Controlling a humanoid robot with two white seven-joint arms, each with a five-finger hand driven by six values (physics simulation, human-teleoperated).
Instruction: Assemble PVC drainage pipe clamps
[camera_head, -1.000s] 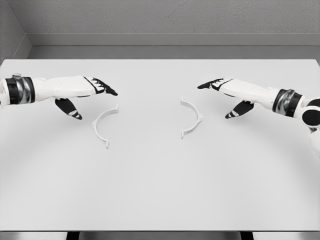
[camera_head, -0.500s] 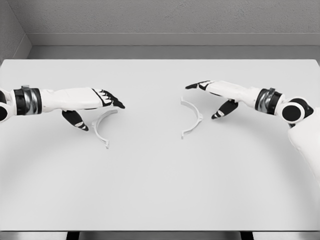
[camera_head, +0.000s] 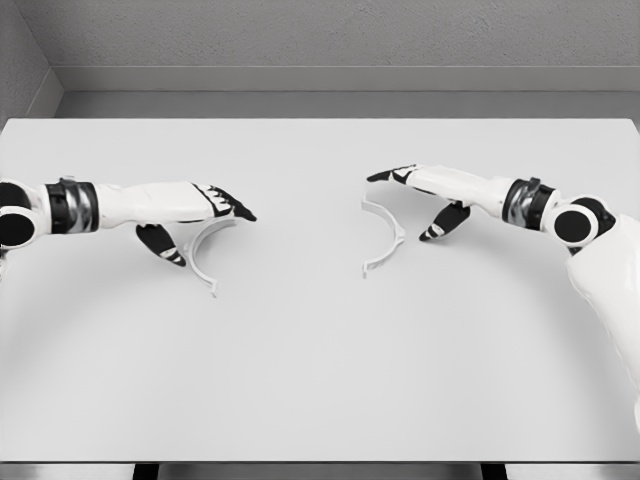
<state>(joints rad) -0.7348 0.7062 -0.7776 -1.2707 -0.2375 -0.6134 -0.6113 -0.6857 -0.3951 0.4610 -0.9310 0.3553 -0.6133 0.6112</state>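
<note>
- The left hand (camera_head: 215, 205) is now placed directly over the upper end of the left clamp half (camera_head: 205, 251); compared with a second ago it has been carried inward and lower, from a spot beside the part to one above it.
- Its fingers are extended and relaxed, the thumb is dropped below the palm, and nothing is grasped.
- The right hand (camera_head: 420, 188) has likewise been brought inward, so that it is now poised just beyond the upper end of the right clamp half (camera_head: 387, 236); its fingers are stretched out, the thumb hangs down, and nothing is held.
- Both clamp halves are found flat on the white surface (camera_head: 320, 370), unmoved over the last second, well apart, with their open sides turned toward each other.
- Whether either hand is touching its part cannot be told from this view.
- The change is judged as the end of the approach: both hands are set for a grasp, and the joining of the halves is not yet begun.
</note>
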